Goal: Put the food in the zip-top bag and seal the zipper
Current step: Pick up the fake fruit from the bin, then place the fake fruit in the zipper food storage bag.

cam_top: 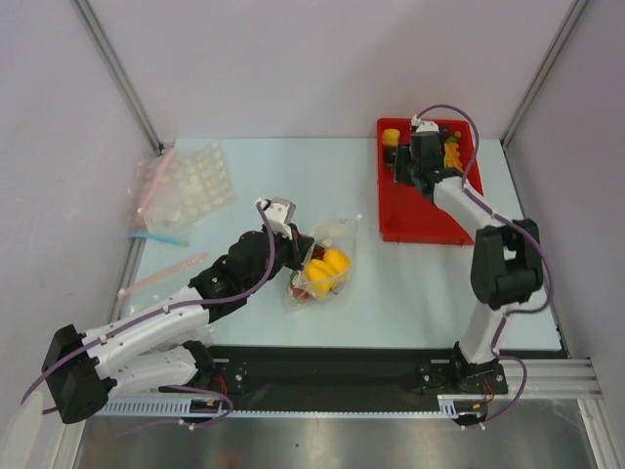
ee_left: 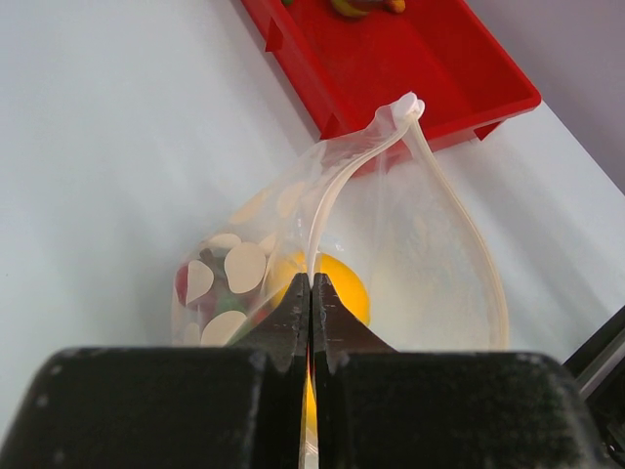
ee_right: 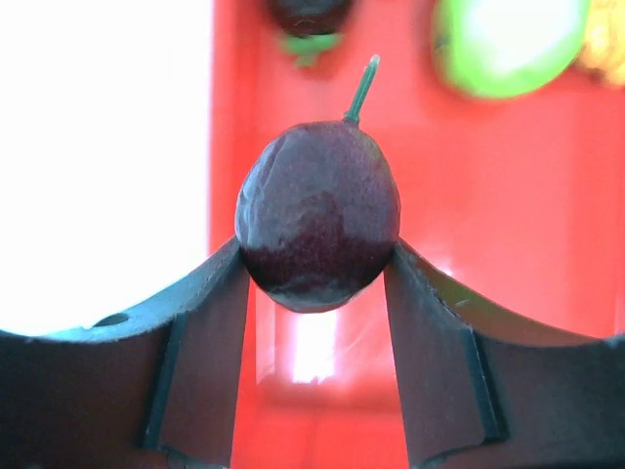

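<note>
Food is at the loading step, judging by the scene: a dark purple fruit with a short green stem sits clamped between the right fingers, one finger on each side, over the floor of the red tray. It has already left the floor. More pieces lie at the tray's far end, among them a green one.

Off the tray's left side, nearer the arm bases, the bag lies on the bench. It already holds yellow peppers and a few small red and green bits. The left fingers are pressed together on the bag's rim, pinching the zipper partway along one side so that the mouth bows open in a loop facing the tray.

Next, the fruit probably has to be carried leftward from the tray and released over that loop. The opening looks narrow and floppy, so the drop calls for care. The left pinch should hold until the fruit is inside. Sealing comes afterwards, and the pieces left in the tray suggest more trips first.
</note>
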{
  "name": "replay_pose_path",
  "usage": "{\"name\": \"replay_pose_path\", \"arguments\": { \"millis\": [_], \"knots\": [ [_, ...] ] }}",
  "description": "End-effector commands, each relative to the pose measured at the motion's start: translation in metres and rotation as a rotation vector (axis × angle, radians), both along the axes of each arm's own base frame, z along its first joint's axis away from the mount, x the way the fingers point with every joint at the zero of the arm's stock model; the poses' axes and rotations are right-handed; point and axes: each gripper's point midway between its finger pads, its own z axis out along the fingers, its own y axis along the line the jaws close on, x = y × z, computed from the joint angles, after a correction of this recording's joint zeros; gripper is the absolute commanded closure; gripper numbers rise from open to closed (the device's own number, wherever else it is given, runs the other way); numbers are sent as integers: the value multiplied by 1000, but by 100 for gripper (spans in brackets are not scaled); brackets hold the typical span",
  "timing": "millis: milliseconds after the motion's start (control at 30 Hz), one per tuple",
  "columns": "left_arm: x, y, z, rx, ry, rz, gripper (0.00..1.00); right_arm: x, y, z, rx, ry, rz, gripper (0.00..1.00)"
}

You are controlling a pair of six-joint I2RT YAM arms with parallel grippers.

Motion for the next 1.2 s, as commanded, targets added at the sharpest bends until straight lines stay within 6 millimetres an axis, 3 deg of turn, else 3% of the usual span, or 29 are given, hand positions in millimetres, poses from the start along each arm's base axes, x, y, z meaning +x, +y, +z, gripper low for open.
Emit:
{"name": "replay_pose_path", "arguments": {
  "millis": [0,33,67,100,133,200,233,267,333,367,400,433,467,533,600,967,1033,1100,1167],
  "knots": [
    [4,-3,27,-45,-43,14,100,-20,38,82,225,-219,47,58],
    [5,-3,26,-42,-41,14,100,-36,46,72,254,-198,59,59],
    [5,-3,24,-38,-39,14,100,-46,52,78,286,-210,76,59],
    [6,-3,24,-37,-40,18,100,-64,61,104,346,-254,131,59],
    [6,-2,24,-35,-40,21,100,-75,69,103,395,-263,143,59],
    [6,-1,24,-34,-41,24,100,-106,96,120,457,-283,241,59],
    [6,-1,25,-33,-43,25,100,-124,102,149,481,-352,280,59],
    [6,-1,25,-34,-43,24,100,-148,126,145,488,-339,358,59],
    [5,0,27,-38,-47,25,100,-176,143,158,491,-382,435,59],
    [5,0,27,-39,-48,25,100,-207,161,166,492,-405,520,59],
    [5,0,28,-39,-50,25,99,-218,164,168,487,-423,538,59],
    [5,0,27,-38,-49,25,100,-234,166,184,495,-482,573,59],
    [5,1,27,-37,-50,27,99,-245,167,171,453,-490,608,59],
    [6,1,26,-35,-50,30,100,-267,178,177,443,-559,661,59],
    [6,1,25,-28,-49,33,100,-281,181,170,425,-587,698,59],
    [6,5,30,-35,-63,39,100,-275,205,148,348,-525,735,57],
    [6,4,29,-34,-62,38,100,-272,207,139,324,-495,730,24],
    [6,4,29,-33,-62,39,100,-269,206,138,305,-484,710,1],
    [6,4,29,-31,-62,39,100,-265,200,138,293,-487,670,1]
  ]
}}
